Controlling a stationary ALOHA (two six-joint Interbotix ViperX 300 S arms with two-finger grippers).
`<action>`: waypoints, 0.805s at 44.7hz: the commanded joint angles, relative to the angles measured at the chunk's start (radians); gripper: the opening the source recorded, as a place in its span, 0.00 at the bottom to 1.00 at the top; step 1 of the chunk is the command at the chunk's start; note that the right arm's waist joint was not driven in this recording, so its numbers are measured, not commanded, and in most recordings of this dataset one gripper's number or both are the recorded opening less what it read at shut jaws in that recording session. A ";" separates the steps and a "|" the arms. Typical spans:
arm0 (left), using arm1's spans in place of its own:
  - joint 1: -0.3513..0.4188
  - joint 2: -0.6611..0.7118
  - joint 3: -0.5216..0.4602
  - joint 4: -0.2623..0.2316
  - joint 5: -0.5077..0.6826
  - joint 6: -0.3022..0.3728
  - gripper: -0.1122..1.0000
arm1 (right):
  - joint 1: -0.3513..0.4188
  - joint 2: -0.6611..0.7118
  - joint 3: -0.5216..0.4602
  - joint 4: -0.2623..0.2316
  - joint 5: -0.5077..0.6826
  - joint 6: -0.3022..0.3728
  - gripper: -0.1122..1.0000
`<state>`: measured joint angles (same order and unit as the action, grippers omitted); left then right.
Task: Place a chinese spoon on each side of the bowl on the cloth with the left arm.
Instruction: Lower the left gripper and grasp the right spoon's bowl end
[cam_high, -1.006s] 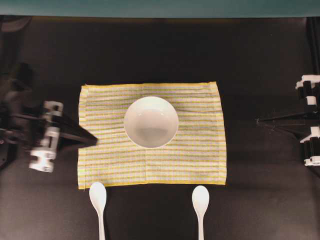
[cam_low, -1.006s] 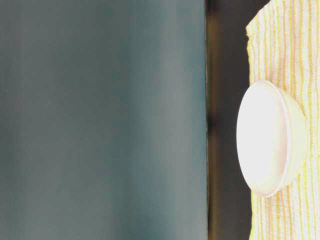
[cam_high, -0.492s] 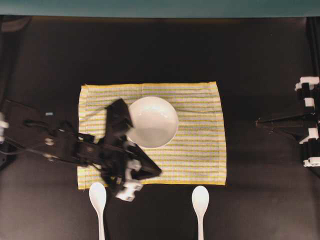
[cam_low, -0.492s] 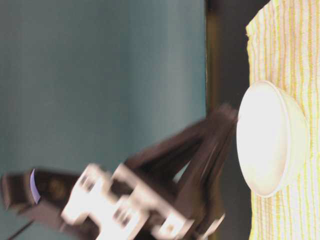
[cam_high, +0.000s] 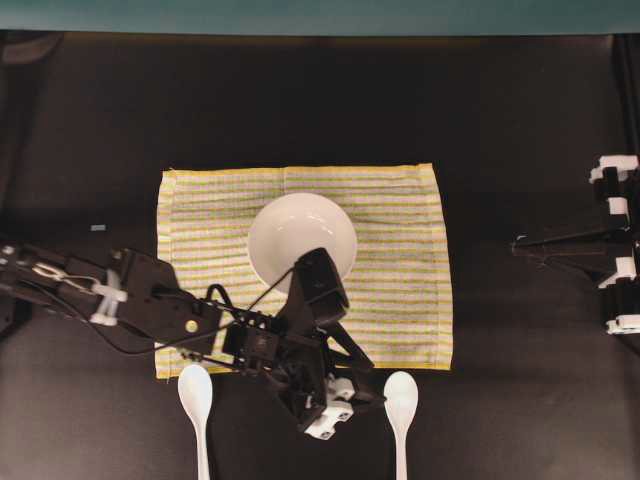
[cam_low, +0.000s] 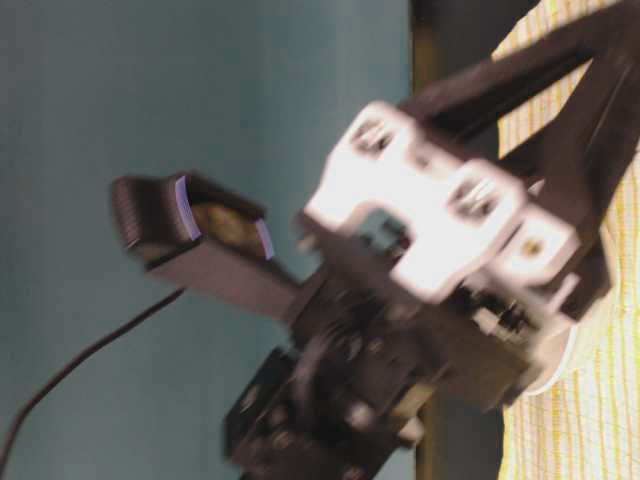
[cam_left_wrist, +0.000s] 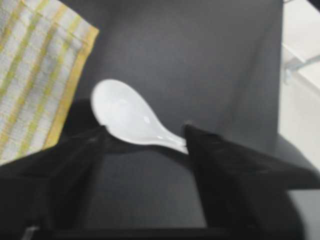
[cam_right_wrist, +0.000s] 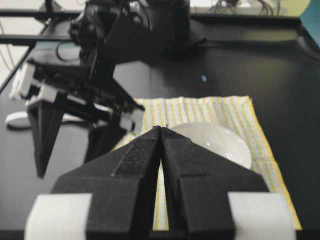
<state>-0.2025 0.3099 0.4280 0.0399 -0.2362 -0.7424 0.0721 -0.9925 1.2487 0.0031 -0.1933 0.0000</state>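
Jaws apart over black table (cam_high: 520, 130)

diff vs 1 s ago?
Left arm swung in from the table's left edge across the cloth; its hand opened, now just left of the right spoon, above the table, not gripping. Bowl, left spoon and right hand unchanged.

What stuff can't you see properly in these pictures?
- Bowl: overhead, the left arm covers its near rim.
- Both spoons: handle ends cut off by the overhead picture's edge.
- Left claw: blurred in the table-level view.
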 joint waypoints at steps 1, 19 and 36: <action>0.003 0.031 -0.038 0.003 -0.012 0.003 0.72 | 0.000 0.005 -0.008 0.002 -0.011 0.005 0.11; 0.032 0.129 -0.124 0.003 0.011 0.064 0.82 | 0.000 0.005 0.000 0.002 -0.006 0.005 0.11; 0.014 0.175 -0.181 0.003 0.087 0.064 0.80 | 0.000 0.005 0.003 0.002 -0.009 0.005 0.11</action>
<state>-0.1887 0.4878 0.2654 0.0399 -0.1687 -0.6811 0.0721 -0.9925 1.2579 0.0015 -0.1933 -0.0015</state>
